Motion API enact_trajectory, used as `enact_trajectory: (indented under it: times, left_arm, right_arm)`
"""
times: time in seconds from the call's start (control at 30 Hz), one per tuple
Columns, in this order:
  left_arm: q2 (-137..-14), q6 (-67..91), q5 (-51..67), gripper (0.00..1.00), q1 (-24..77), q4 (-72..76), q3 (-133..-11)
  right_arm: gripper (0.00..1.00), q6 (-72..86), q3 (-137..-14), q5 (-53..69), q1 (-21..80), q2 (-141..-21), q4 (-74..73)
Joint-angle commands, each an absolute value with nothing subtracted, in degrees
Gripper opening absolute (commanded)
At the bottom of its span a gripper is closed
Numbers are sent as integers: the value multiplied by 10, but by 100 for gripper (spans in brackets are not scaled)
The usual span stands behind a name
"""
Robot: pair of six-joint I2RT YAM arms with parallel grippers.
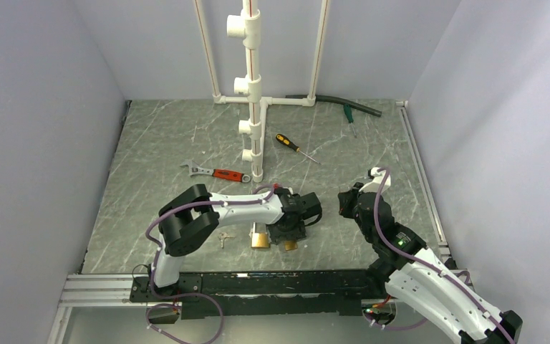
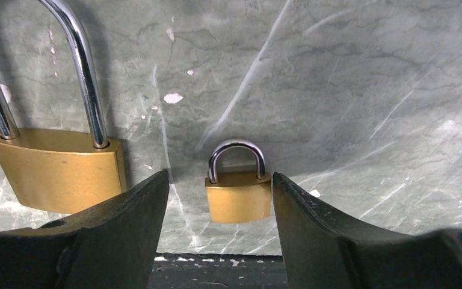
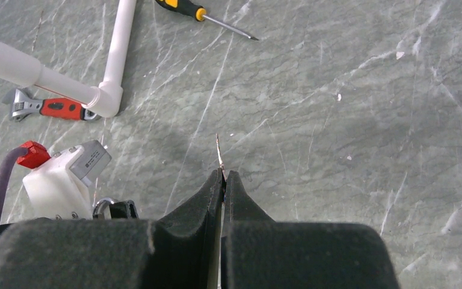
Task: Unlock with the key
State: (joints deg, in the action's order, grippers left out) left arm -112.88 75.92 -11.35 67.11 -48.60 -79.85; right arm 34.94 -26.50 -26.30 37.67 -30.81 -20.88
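My left gripper (image 1: pixel 288 231) is open and low over the table, its jaws (image 2: pixel 219 180) on either side of a small brass padlock (image 2: pixel 238 195) with a closed silver shackle. The right finger (image 2: pixel 313 223) is at the padlock's side. A larger brass padlock (image 2: pixel 57 174) lies just to the left; both also show in the top view, large (image 1: pixel 260 238) and small (image 1: pixel 291 245). My right gripper (image 1: pixel 345 203) is shut (image 3: pixel 224 174) on a thin silver key (image 3: pixel 218 150), seen edge-on, its blade sticking out past the tips. Another small silver key (image 1: pixel 223 239) lies on the table left of the padlocks.
A red-handled wrench (image 1: pixel 218 173) and a black-and-orange screwdriver (image 1: pixel 290 144) lie mid-table beside a white PVC pipe stand (image 1: pixel 253 86). A black hose (image 1: pixel 344 104) lies at the back right. The black rail (image 1: pixel 258 283) runs along the near edge.
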Motion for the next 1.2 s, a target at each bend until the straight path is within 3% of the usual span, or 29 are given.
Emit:
enact_trajectory:
  times: [0.0,0.2,0.47,0.53,0.7,0.73,0.9,1.17]
  left_arm:
    - [-1134,784,-79,69,687,-493,-797]
    - [-1128,783,-75,67,688,-480,-786]
    - [-1146,757,-62,57,681,-447,-789]
    - [-1155,747,-50,49,675,-432,-788]
    - [-1153,722,-23,4,660,-369,-764]
    - [-1147,718,-19,0,657,-354,-756]
    - [-1077,695,-8,0,647,-248,-701]
    - [-998,647,-8,0,633,-232,-701]
  right_arm:
    - [0,351,-262,-255,376,-306,-185]
    - [0,350,-258,-252,376,-313,-178]
    - [0,347,-255,-251,376,-316,-173]
    - [0,345,-254,-251,376,-320,-171]
    - [0,345,-253,-245,376,-325,-165]
    - [0,345,-254,-244,376,-326,-165]
    - [0,344,-259,-233,376,-319,-170]
    - [0,334,-259,-186,376,-292,-149]
